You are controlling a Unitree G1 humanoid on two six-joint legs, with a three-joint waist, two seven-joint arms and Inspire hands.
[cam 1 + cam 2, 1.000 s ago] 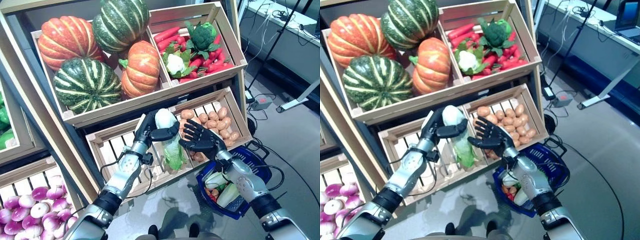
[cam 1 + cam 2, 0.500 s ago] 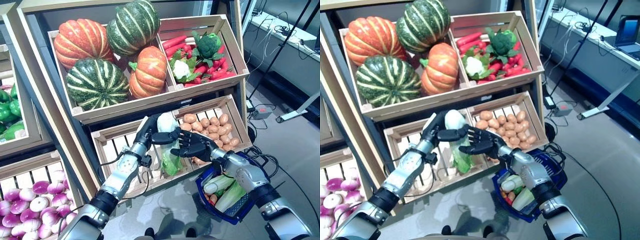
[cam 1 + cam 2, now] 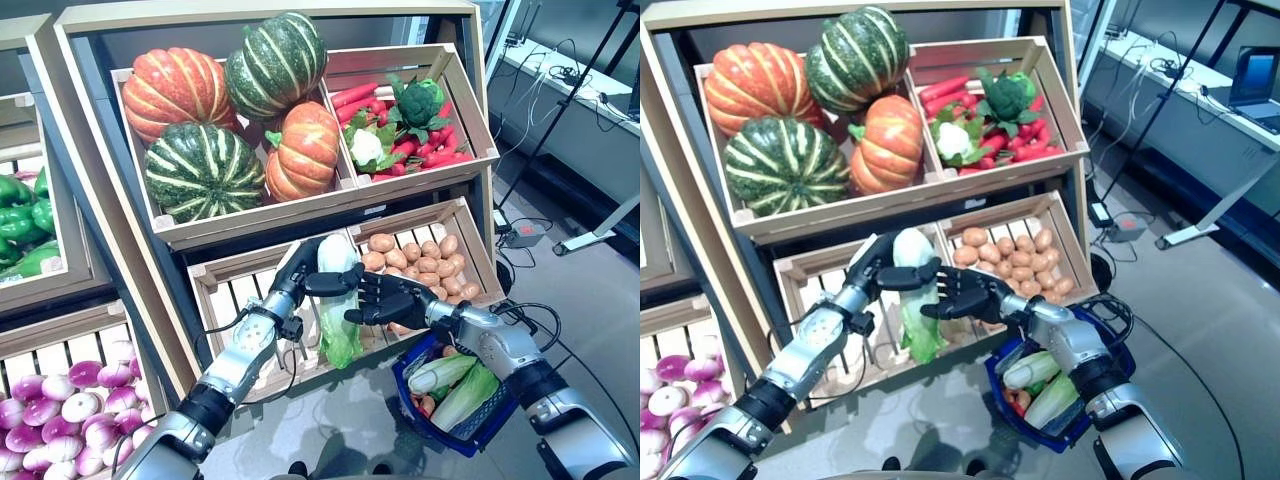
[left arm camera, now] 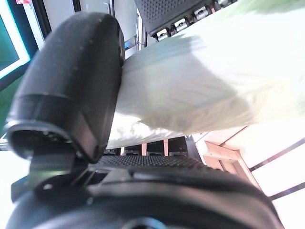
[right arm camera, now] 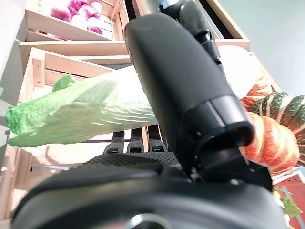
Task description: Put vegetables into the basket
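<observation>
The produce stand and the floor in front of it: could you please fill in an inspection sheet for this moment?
Surface: wooden crates on a tilted stand; grey floor below.
Job's things: napa cabbage held upright before the lower crates; blue basket on the floor below the right forearm, already holding leafy vegetables.
Clutter: pumpkins, broccoli, cauliflower and red vegetables, potatoes, purple onions, green peppers.
Robot hands: left robot hand curled round the cabbage; right robot hand against it, fingers spread.
Cables: loose leads and a power adapter on the floor.
Surroundings: desk with a laptop.
</observation>
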